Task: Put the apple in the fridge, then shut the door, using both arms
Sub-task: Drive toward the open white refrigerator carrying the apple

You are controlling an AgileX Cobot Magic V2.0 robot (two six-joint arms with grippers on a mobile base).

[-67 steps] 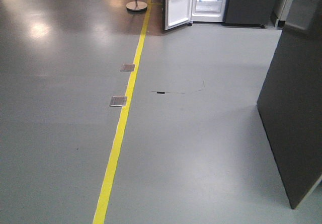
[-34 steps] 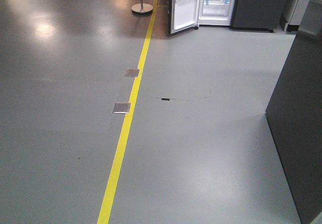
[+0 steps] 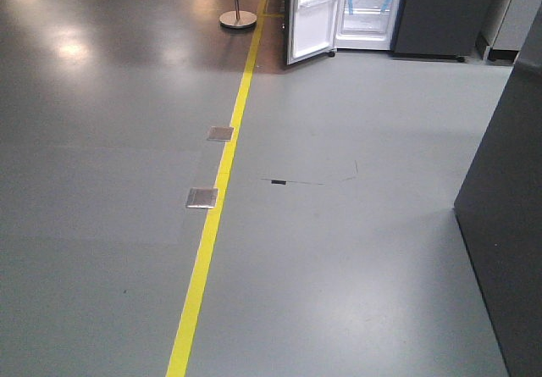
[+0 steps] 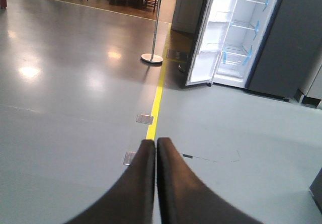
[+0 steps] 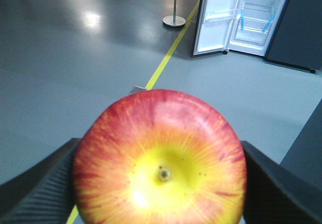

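Note:
The apple (image 5: 160,158), red with a yellow centre and a small dimple, fills the right wrist view, clamped between the black fingers (image 5: 43,189) of my right gripper (image 5: 160,183). My left gripper (image 4: 155,148) is shut and empty, its two black fingers pressed together above the floor. The fridge (image 3: 366,11) stands far ahead with its white inside and blue-taped shelves showing. It also shows in the left wrist view (image 4: 241,38) and the right wrist view (image 5: 256,17). The door (image 3: 312,17) is swung open to the left of it. Neither arm shows in the front view.
A yellow floor line (image 3: 216,191) runs toward the fridge, with two metal floor plates (image 3: 201,197) beside it. A chrome stanchion base (image 3: 237,19) stands left of the door. A dark cabinet (image 3: 508,241) stands close on the right, another dark unit (image 3: 445,13) beside the fridge.
The front view has shifted: the fridge sits slightly further right and lower in frame, and the dark cabinet on the right has slid further toward the frame's edge.

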